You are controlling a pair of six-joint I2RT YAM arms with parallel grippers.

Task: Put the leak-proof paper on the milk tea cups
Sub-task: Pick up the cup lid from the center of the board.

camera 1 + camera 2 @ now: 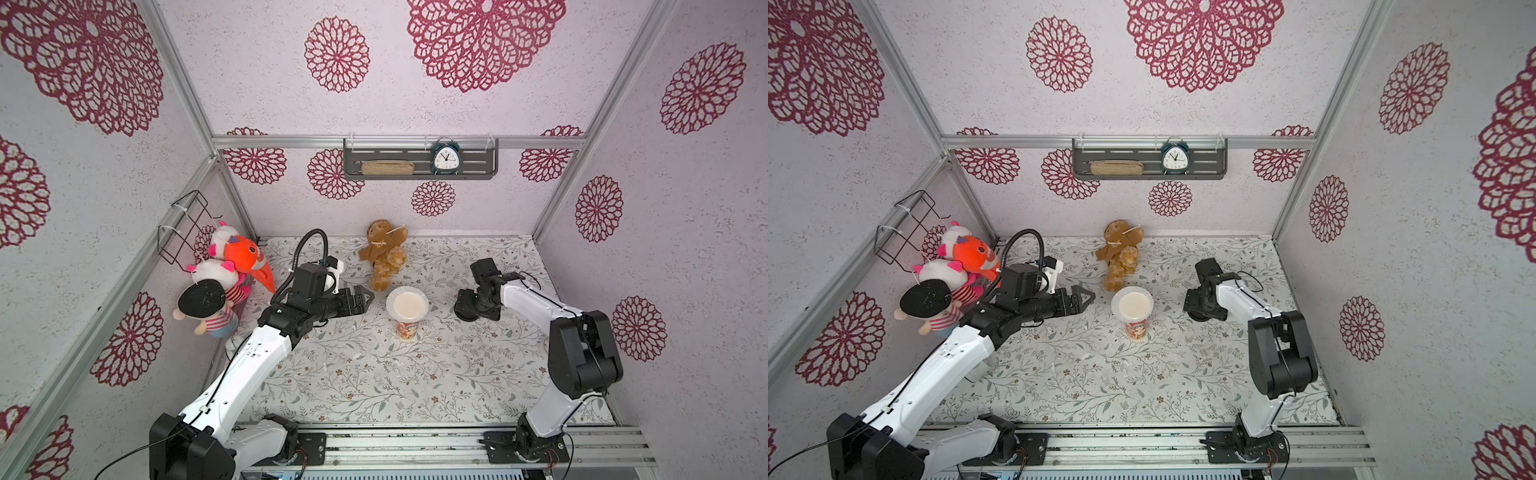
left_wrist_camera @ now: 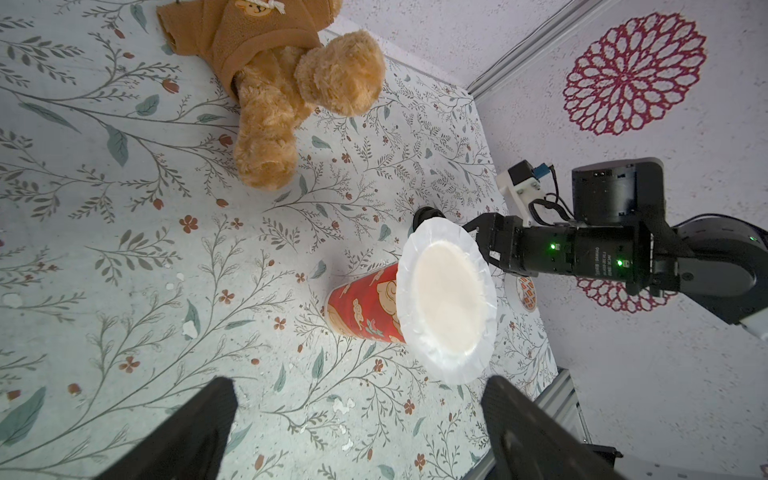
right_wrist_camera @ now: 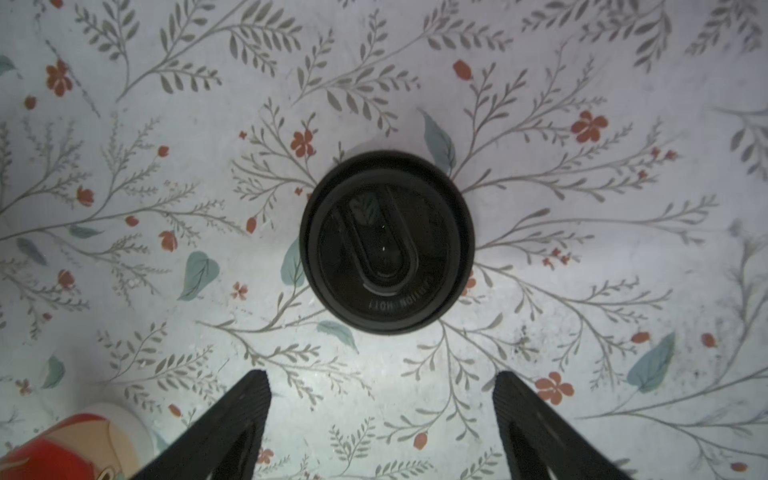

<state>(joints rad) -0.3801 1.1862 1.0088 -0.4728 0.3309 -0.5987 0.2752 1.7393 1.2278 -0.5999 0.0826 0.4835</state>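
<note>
leak-proof paper (image 1: 407, 304): lies over rim of upright milk tea cup (image 1: 406, 331), mid-tabletop (image 1: 374, 386) | left end effector (image 2: 360, 415): released, empty, near cup | right end effector (image 3: 382, 399): released, empty, above black lid (image 3: 387, 243)

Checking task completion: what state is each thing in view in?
milk tea cup: upright on the table, mouth covered.
leak-proof paper: lying over the cup's rim, held by no gripper.
black lid: flat on the table, off the cup.
left gripper: open, empty, beside the cup.
right gripper: open, empty, over the lid.
teddy bear: lying on the table.
</note>
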